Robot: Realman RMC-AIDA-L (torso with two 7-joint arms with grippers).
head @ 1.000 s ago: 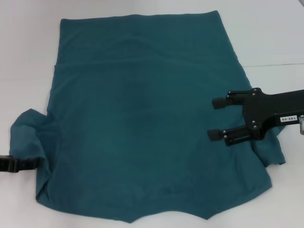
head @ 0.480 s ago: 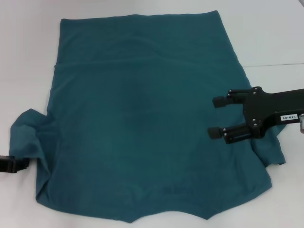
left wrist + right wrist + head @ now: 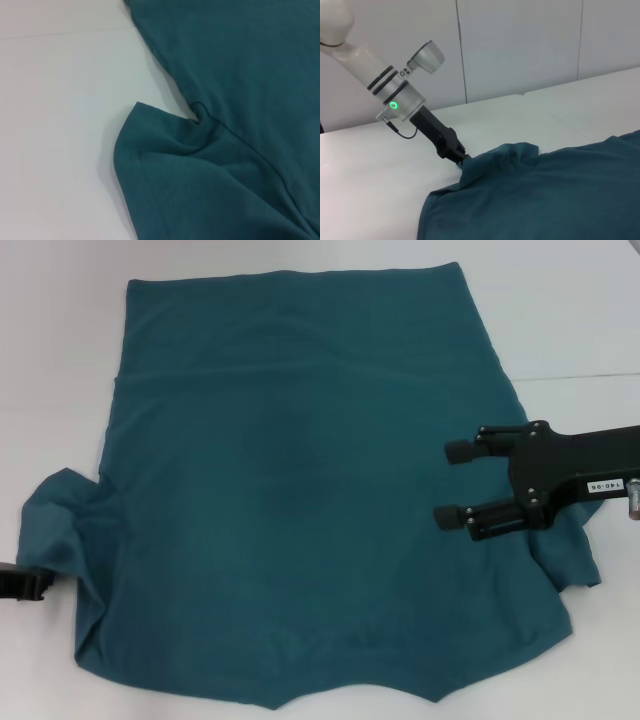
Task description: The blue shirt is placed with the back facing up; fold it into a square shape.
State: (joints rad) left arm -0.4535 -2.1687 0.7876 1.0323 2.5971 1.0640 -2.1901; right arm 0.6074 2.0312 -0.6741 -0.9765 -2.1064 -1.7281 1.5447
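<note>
The blue shirt (image 3: 300, 500) lies spread over the white table (image 3: 580, 310), plain side up, filling most of the head view from the scalloped near edge at 6 o'clock to the straight far edge at 12 o'clock. At 8 o'clock its left sleeve (image 3: 60, 530) is bunched and lifted into soft folds, and the left gripper (image 3: 22, 583) sits at the sleeve's outer edge, only a dark stub of it showing at the frame's border; I cannot tell whether its fingers are parted or closed. From the right wrist view the same left gripper (image 3: 456, 153) meets the raised sleeve cloth (image 3: 500, 155) right at its tip, with the arm's grey wrist and green light behind it, though the fingertips themselves are hidden by the fabric. The left wrist view shows the sleeve (image 3: 190, 185) with its stitched hem and the seam where it joins the body, rumpled against the bare table (image 3: 55, 125). At 3 o'clock the right gripper (image 3: 452, 483) hovers above the shirt's right side, its 2 black fingers spread apart with nothing between them, and the right sleeve (image 3: 575, 560) is crumpled beneath its body.
</note>
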